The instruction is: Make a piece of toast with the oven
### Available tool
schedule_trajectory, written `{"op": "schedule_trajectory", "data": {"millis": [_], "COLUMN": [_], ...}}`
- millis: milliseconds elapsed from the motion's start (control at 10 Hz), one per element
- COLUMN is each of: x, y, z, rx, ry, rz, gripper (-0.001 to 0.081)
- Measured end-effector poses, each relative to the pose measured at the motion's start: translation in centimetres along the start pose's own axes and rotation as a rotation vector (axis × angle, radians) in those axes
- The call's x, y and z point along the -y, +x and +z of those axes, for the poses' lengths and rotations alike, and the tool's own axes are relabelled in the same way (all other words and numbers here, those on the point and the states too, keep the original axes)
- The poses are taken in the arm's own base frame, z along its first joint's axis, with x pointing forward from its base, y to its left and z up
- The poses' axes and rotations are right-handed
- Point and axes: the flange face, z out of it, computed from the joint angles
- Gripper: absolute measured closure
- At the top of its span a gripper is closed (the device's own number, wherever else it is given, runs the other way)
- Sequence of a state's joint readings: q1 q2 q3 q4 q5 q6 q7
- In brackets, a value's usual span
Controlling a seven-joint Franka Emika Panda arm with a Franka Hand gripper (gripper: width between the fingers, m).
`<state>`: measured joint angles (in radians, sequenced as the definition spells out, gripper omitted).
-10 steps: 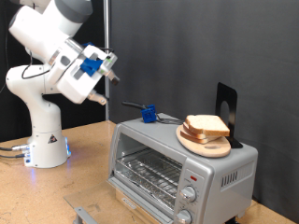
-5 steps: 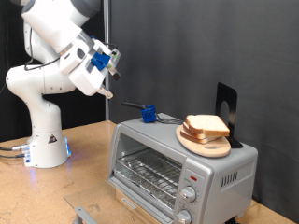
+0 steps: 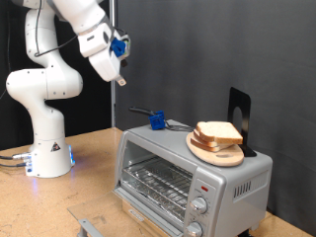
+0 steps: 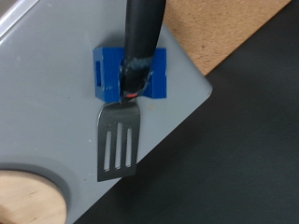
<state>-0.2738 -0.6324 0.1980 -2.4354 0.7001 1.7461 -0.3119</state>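
Aloft, tool [image 3: 120,78] | finger gap: cannot tell | boxy silver oven [image 3: 188,173] | square pale toast [image 3: 219,133] on top

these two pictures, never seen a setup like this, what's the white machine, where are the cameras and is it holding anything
The white machine is a robot arm; its gripper hangs high in the air and nothing shows between its fingers. One picture comes from a camera standing off the arm, the other from a camera on the hand, looking down. On the wooden table sits a silver oven, door open. On its top are a round wooden plate carrying the slices of toast and a spatula resting in a blue holder.
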Motion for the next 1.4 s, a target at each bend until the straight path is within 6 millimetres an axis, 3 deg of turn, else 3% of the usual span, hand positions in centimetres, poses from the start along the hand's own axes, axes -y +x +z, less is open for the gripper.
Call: {"op": "schedule_trajectory", "data": {"millis": [200, 600, 1100, 1400], "x": [2.2, 4.3, 4.6, 4.0], "y": [0.1, 0.3, 0.9, 0.7], "z": [1.3, 3.5, 3.7, 6.1], "rx": [0.004, 0.015, -0.051, -0.119], "ry": [-0.101, -0.185, -0.168, -0.180], "rz": [-0.006, -0.024, -0.024, -0.013], "gripper": [-0.0002, -0.0002, -0.0002, -0.0002]}}
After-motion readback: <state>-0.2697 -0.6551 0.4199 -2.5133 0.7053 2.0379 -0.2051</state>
